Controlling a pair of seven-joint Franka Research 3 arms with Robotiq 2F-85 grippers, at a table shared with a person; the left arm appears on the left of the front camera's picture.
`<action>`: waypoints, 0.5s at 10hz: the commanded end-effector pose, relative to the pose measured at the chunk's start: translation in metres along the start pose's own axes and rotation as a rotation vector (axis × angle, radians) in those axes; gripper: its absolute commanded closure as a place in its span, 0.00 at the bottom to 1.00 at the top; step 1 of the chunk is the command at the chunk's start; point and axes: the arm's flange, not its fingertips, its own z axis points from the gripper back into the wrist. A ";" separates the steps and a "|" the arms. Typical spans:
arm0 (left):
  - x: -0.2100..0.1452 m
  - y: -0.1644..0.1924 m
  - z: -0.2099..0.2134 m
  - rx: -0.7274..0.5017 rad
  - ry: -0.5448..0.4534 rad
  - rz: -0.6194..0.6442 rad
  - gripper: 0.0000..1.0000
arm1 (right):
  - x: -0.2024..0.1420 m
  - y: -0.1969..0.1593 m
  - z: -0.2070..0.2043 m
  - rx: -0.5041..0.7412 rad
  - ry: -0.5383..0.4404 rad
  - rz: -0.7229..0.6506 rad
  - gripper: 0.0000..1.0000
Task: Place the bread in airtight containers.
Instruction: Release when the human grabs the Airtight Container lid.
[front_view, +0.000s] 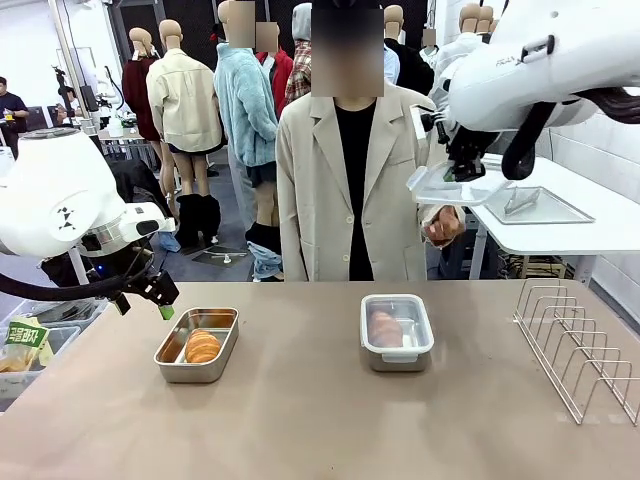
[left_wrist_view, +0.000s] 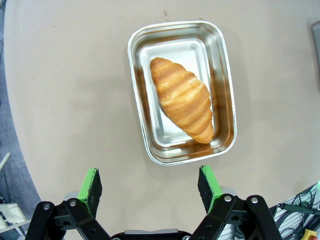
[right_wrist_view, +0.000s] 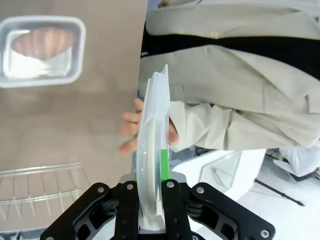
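Note:
An open steel tin (front_view: 226, 319) (left_wrist_view: 222, 90) on the left of the table holds one golden ridged bread roll (front_view: 203, 346) (left_wrist_view: 182, 100). My left gripper (front_view: 155, 295) (left_wrist_view: 150, 184) hovers open just short of this tin, nothing between its green pads (left_wrist_view: 91, 184). A second tin (front_view: 397, 358) (right_wrist_view: 40, 75) at centre-right has a clear lid on it and a roll (front_view: 385, 328) (right_wrist_view: 42, 41) inside. High at the right, my right gripper (front_view: 462, 172) (right_wrist_view: 150, 172) is shut on another clear plastic lid (front_view: 450, 188) (right_wrist_view: 151, 135), above the person's hand (front_view: 440, 226) (right_wrist_view: 131, 131).
A wire rack (front_view: 580, 345) (right_wrist_view: 40, 185) stands at the table's right edge. A perforated metal tray (front_view: 525, 206) lies on a white side table behind it. A bin with a green packet (front_view: 22, 340) sits off the left edge. The person stands at the far side.

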 end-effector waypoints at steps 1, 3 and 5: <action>0.001 -0.001 0.000 0.007 -0.008 0.016 0.00 | -0.004 -0.019 -0.009 0.011 -0.053 -0.018 1.00; 0.001 -0.001 0.000 0.007 -0.008 0.016 0.00 | -0.002 -0.028 -0.013 0.027 -0.046 -0.031 1.00; 0.001 -0.001 0.000 0.007 -0.008 0.016 0.00 | -0.002 -0.030 -0.016 0.040 -0.041 -0.034 1.00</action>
